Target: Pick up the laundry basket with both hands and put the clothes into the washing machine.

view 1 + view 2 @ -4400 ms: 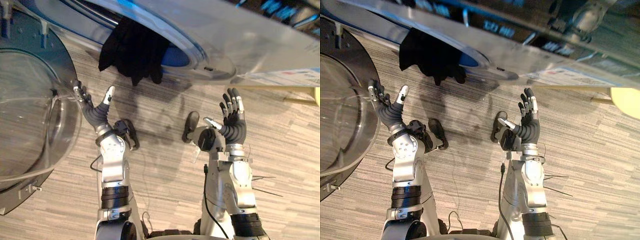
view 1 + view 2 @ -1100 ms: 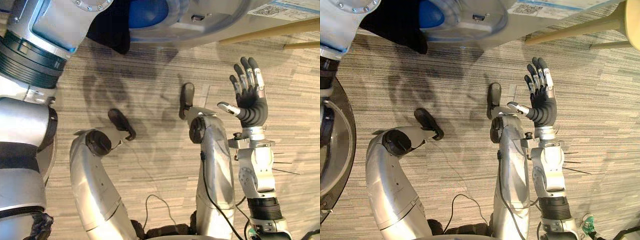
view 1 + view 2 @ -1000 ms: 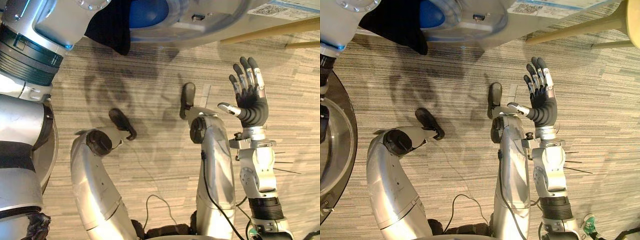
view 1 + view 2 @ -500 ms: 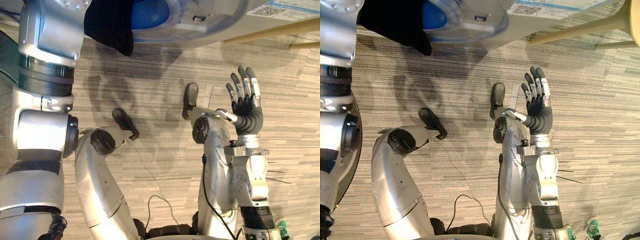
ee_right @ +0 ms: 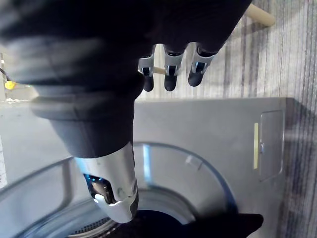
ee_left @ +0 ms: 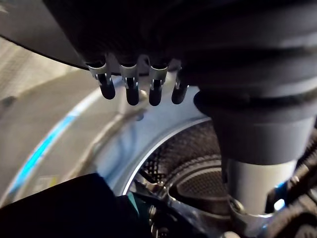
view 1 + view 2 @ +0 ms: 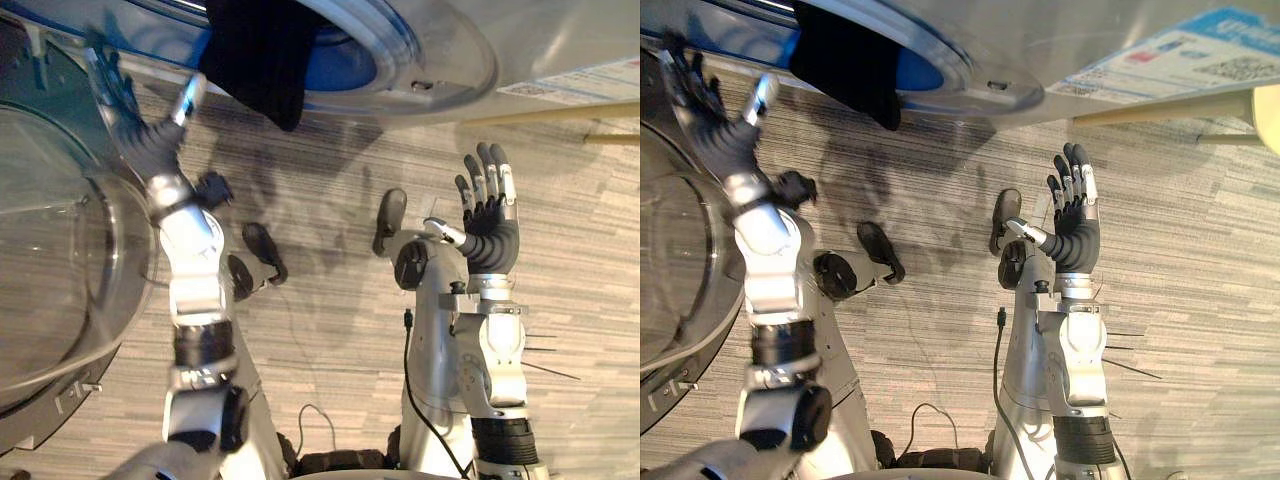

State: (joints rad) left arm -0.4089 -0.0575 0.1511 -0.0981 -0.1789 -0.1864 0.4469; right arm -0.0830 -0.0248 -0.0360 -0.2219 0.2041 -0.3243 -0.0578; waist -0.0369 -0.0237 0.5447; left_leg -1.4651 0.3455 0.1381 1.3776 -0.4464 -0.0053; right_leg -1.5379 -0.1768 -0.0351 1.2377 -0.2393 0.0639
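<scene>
The grey wood-patterned floor [image 7: 330,300] is lying under both arms, and a pale wooden leg [image 7: 530,115] is slanting across it on the far right, close under the washing machine [image 7: 450,50]. The machine's round glass door [image 7: 60,270] is standing swung open on the left, right beside the left arm. The left hand [image 7: 140,135] is reaching up on the far left, just short of the opening's rim, released, with its fingers spread and nothing in them. The right hand [image 7: 488,215] is being held up on the right, well apart from the opening, its fingers straight and likewise grasping nothing. A black garment [image 7: 255,55] is hanging out of the machine's opening, draping down over its front lip between the left hand and the inside. The left wrist view is looking past straight fingers [image 6: 130,91] into the perforated metal drum [image 6: 193,163], with the dark cloth at its mouth. The right wrist view is showing the machine's grey front with a small flap panel [image 5: 270,144]. The right eye view is catching a blue-and-white label [image 7: 1180,55] on the machine's front.
</scene>
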